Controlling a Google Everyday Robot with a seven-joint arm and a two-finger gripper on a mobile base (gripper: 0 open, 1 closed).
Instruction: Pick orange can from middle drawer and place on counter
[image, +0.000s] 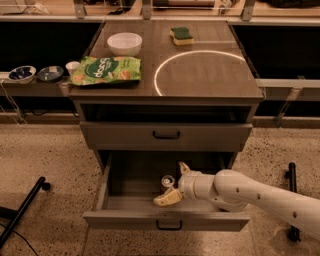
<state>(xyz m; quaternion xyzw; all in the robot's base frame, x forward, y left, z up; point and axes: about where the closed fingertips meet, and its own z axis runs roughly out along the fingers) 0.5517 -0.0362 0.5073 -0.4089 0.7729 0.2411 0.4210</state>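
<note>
The drawer (165, 220) is pulled open at the bottom of the cabinet. The orange can (166, 182) stands inside it near the middle, its silver top showing. My gripper (174, 183) reaches into the drawer from the right on a white arm. Its two cream fingers are spread, one behind the can and one in front of it, with the can between them. The counter (200, 75) with its bright white circle is above.
On the counter stand a white bowl (124, 43), a green snack bag (106, 70) and a green-yellow sponge (181, 35). A side shelf at the left holds small bowls (36, 74). A shut drawer front (166, 135) sits above the open one. A black stand leg (22, 212) lies on the floor at left.
</note>
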